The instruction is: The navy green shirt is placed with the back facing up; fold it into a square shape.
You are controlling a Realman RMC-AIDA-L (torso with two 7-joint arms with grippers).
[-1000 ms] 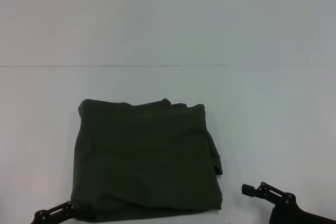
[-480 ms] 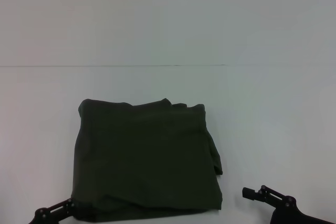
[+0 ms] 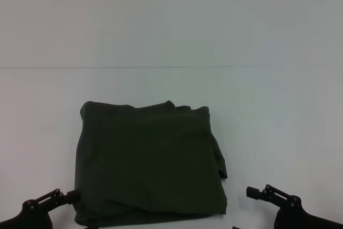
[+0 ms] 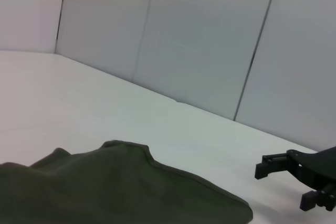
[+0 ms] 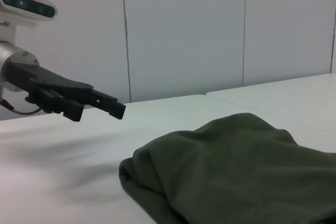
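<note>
The dark olive-green short-sleeved shirt of plain soft knit fabric (image 3: 149, 162) lay folded into a roughly square bundle on the flat white tabletop (image 3: 171, 30), near the robot and somewhat to its left of centre. The bundle's far edge was slightly uneven, with a small peak of cloth near the middle, and a loose flap stuck out along the side facing the right arm. Its surface showed gentle wrinkles, and the near edge was rolled into a soft ridge. The black left gripper (image 3: 51, 198) sat low at the near left corner of the shirt, just beside the cloth, with nothing visibly in its grasp; whether its fingers were spread or pressed together could not be told. The black right gripper (image 3: 261, 193) hovered over bare table near the shirt's near right corner, apart from the fabric, and its finger state could not be told either. Pale panelled walls (image 5: 184, 30) stood behind the table in both wrist views.
</note>
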